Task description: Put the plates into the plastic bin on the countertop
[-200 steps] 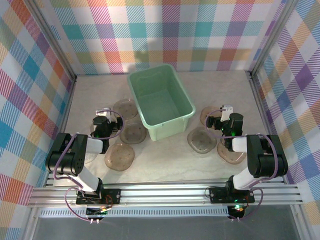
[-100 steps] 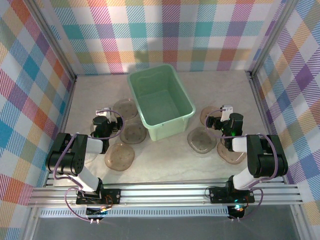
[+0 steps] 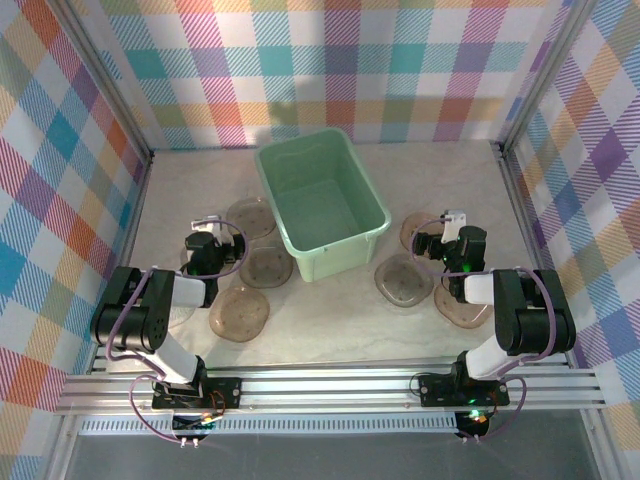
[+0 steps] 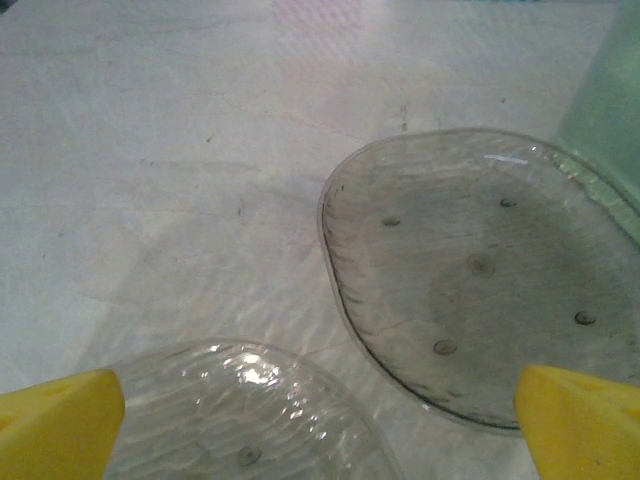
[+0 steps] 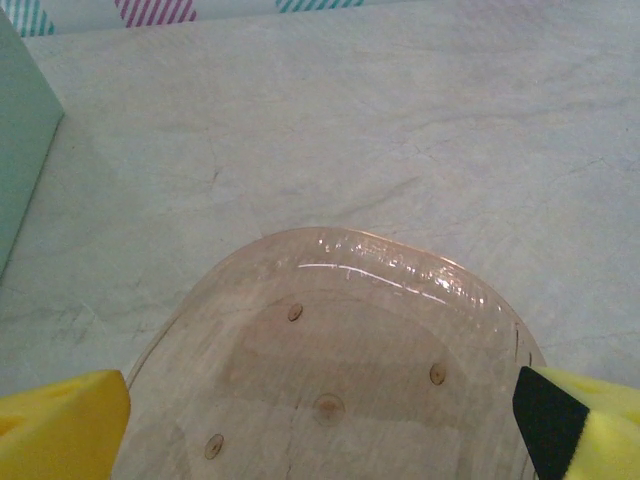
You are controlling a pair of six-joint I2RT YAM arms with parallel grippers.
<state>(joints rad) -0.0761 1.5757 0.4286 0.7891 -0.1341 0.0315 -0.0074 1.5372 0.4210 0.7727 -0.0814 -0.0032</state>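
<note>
Countertop (image 5: 400,120), plate (image 5: 330,340) just beneath right gripper (image 5: 320,425)

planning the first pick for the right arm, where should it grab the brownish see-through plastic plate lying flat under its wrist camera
Probably the shallow upturned rim of the translucent brownish rounded-square plastic plate, nearest the open right gripper. Come down from above, one finger inside the rim, one outside: it lies flat on the beige marble countertop, leaving nothing to get under.
</note>
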